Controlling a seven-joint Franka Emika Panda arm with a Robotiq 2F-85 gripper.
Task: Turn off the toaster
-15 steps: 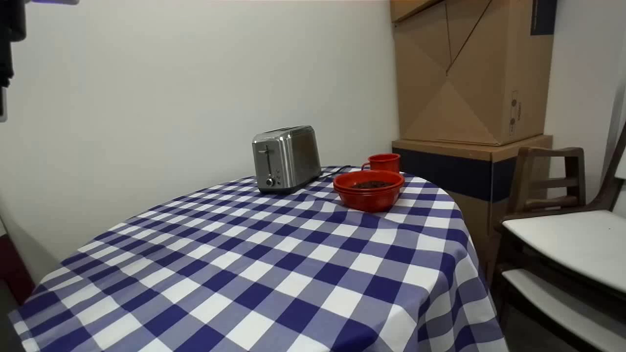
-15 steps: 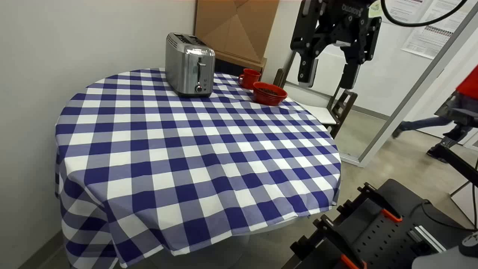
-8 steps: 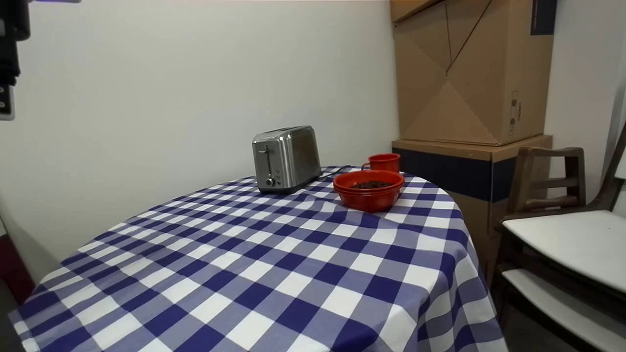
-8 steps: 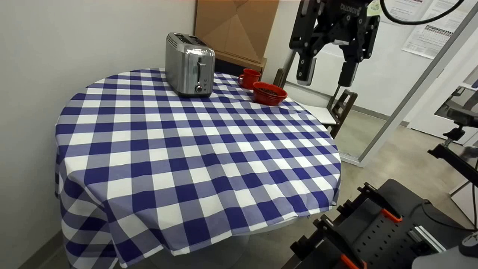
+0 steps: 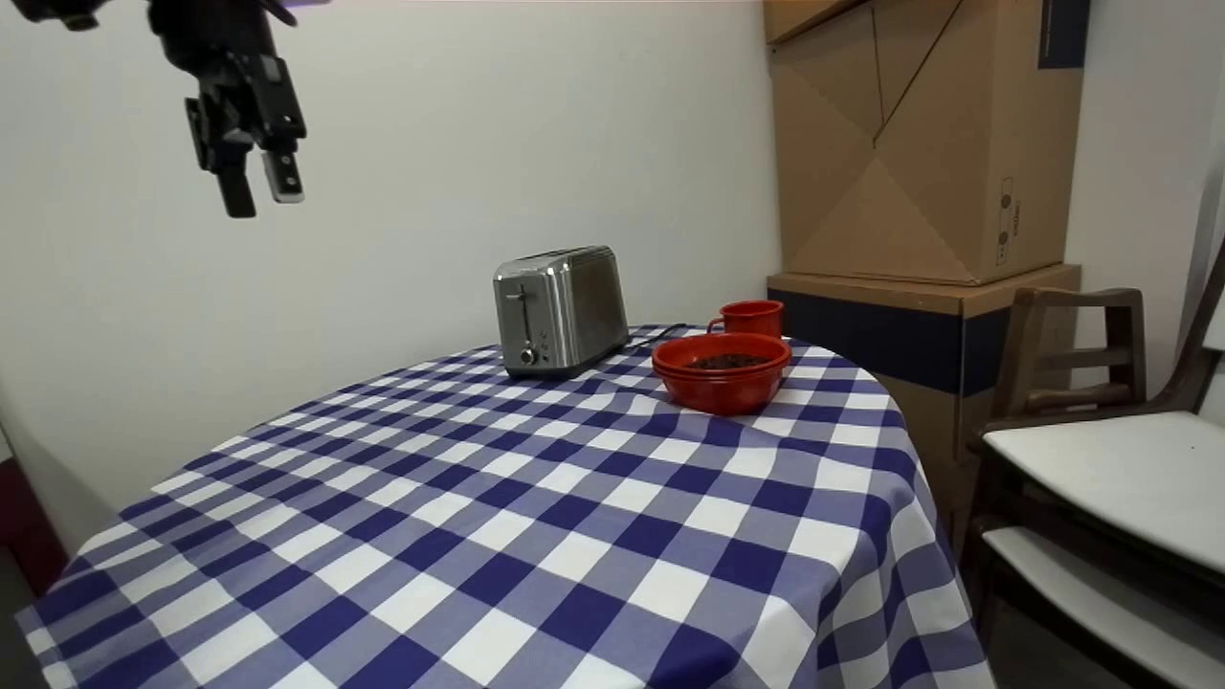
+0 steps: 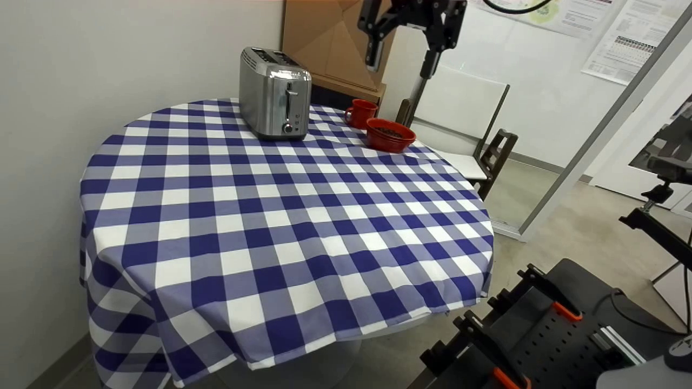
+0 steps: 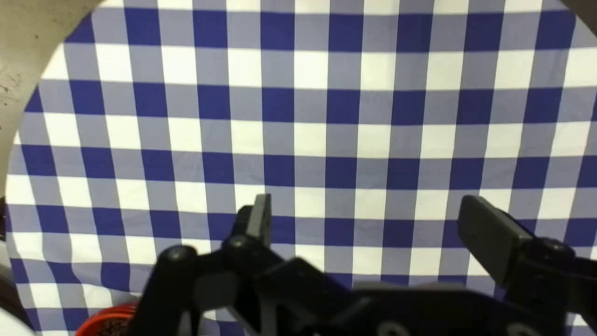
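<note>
The silver toaster (image 5: 579,306) stands upright at the back of the checked table near the wall; it also shows in an exterior view (image 6: 257,97). Its narrow end faces outward, with a lever (image 6: 291,94) high in its slot and a round dial (image 6: 287,128) with small buttons low down. My gripper (image 5: 263,199) hangs well above the table, fingers pointing down, apart from the toaster. In an exterior view the gripper (image 6: 401,70) appears to the right of the toaster. In the wrist view the gripper (image 7: 366,200) is open with nothing between its fingers; the toaster is out of view there.
Stacked red bowls (image 5: 723,390) with dark bits inside and a red mug (image 5: 753,318) stand beside the toaster. The bowls also show in the wrist view (image 7: 112,310). Cardboard boxes (image 5: 880,144) and a chair (image 5: 1120,469) stand beyond the table (image 5: 478,507). A wall (image 5: 402,172) is behind.
My gripper has moved inward over the table, coming fully into an exterior view from its left edge and shifting left and up in the other exterior view. It stays open. The toaster has not moved.
</note>
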